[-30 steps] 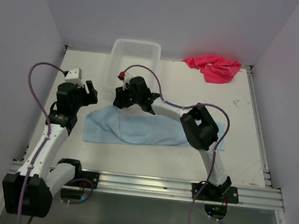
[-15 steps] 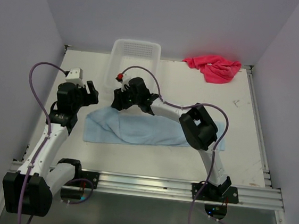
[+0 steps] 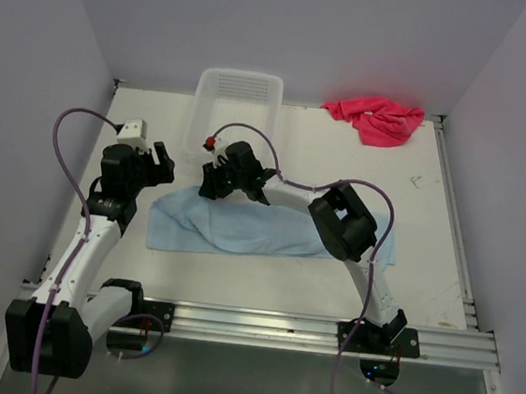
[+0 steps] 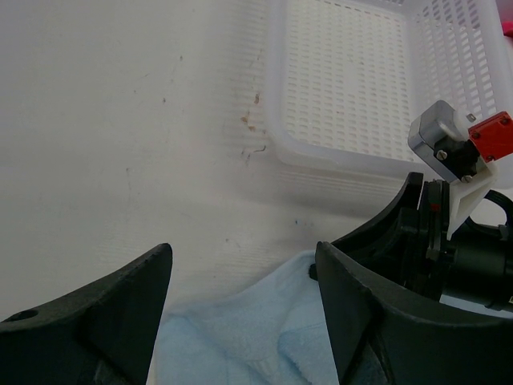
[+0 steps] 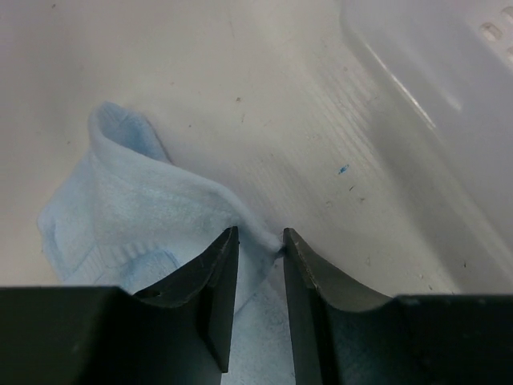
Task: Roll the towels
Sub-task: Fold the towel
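Right gripper (image 5: 259,237) has edged in, jaws pinched on the far edge of the limp, light blue towel (image 3: 241,225) lying mid-table, likely a sound hold; left gripper's (image 4: 240,269) jaws stand apart.

Two robot arms, the left arm (image 3: 84,244) and the right arm (image 3: 373,289), are built of white tubes and bulky black joints. Each trails a looping purple cable (image 3: 57,130). The fingers (image 5: 212,297) are black wedges, and a grey-and-white block (image 4: 437,132) with a red cap sits at the right wrist.
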Motion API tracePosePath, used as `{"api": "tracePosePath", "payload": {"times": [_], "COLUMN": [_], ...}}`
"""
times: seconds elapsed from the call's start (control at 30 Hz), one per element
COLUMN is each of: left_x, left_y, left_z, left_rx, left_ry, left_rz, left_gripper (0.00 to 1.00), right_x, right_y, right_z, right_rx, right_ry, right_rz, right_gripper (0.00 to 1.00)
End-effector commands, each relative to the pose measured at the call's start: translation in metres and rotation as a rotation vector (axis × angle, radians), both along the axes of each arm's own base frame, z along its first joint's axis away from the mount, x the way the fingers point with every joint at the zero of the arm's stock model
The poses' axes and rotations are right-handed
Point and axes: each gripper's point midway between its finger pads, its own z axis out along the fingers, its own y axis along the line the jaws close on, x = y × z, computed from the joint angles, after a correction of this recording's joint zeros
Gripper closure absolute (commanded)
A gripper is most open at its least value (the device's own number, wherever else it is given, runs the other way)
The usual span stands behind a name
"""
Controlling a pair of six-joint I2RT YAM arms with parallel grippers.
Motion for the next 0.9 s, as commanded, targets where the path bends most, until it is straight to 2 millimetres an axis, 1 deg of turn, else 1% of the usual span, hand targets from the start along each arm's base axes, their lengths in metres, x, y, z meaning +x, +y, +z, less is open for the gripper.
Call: {"api": "tracePosePath", "payload": {"times": [0.0,0.03,0.13,0.17,0.23,0.27,0.3,0.33,0.37,0.4,0.43,0.53,0.57,0.6,0.7,0.73,0.77,0.8,0.83,0.87], "left_x": [0.009,0.009,0.009,0.009,0.009,0.009,0.008,0.008,0.008,0.008,0.008,0.007,0.007,0.007,0.006,0.006,0.006,0.006,0.006,0.006], "left_y": [0.001,0.000,-0.001,-0.001,0.000,0.000,0.000,0.000,0.000,0.000,0.000,0.000,0.000,0.001,0.002,0.002,0.002,0.006,0.011,0.012], "left_z": [0.025,0.025,0.025,0.024,0.024,0.025,0.025,0.025,0.025,0.026,0.025,0.026,0.026,0.026,0.025,0.025,0.025,0.025,0.025,0.025], "left_rx": [-0.025,-0.028,-0.030,-0.030,-0.030,-0.030,-0.030,-0.030,-0.031,-0.032,-0.032,-0.036,-0.039,-0.040,-0.046,-0.048,-0.053,-0.055,-0.054,-0.057], "left_ry": [-0.065,-0.065,-0.065,-0.063,-0.065,-0.066,-0.068,-0.068,-0.068,-0.069,-0.068,-0.067,-0.066,-0.066,-0.061,-0.061,-0.059,-0.057,-0.057,-0.059], "left_rz": [0.006,0.003,0.001,0.001,0.003,0.003,0.003,0.003,0.003,0.004,0.004,0.012,0.013,0.015,0.027,0.030,0.032,0.047,0.065,0.066], "left_gripper": [0.24,0.24,0.24,0.23,0.23,0.23,0.23,0.23,0.23,0.23,0.23,0.23,0.23,0.23,0.22,0.22,0.22,0.22,0.22,0.21], "right_x": [0.006,0.006,0.006,0.005,0.002,0.001,-0.002,-0.005,-0.007,-0.009,-0.016,-0.032,-0.037,-0.041,-0.065,-0.069,-0.073,-0.075,-0.082,-0.086], "right_y": [0.007,0.006,0.006,0.005,0.005,0.003,0.002,0.002,0.000,-0.002,0.001,0.004,0.005,0.006,0.019,0.021,0.024,0.025,0.030,0.033], "right_z": [0.034,0.035,0.048,0.050,0.060,0.059,0.062,0.071,0.070,0.073,0.081,0.085,0.091,0.091,0.091,0.091,0.087,0.084,0.083,0.082], "right_rx": [0.073,0.072,0.086,0.087,0.097,0.095,0.094,0.102,0.099,0.100,0.110,0.108,0.114,0.114,0.117,0.117,0.110,0.109,0.115,0.130], "right_ry": [-0.062,-0.065,-0.082,-0.082,-0.092,-0.093,-0.097,-0.112,-0.112,-0.116,-0.127,-0.143,-0.149,-0.148,-0.138,-0.139,-0.133,-0.129,-0.115,-0.102], "right_rz": [0.017,0.013,0.017,0.018,0.025,0.024,0.026,0.032,0.031,0.032,0.045,0.076,0.084,0.094,0.146,0.156,0.164,0.168,0.180,0.195], "right_gripper": [0.71,0.78,0.89,0.94,0.98,1.00,1.00,1.00,1.00,1.00,1.00,1.00,1.00,1.00,1.00,1.00,1.00,1.00,1.00,1.00]}}
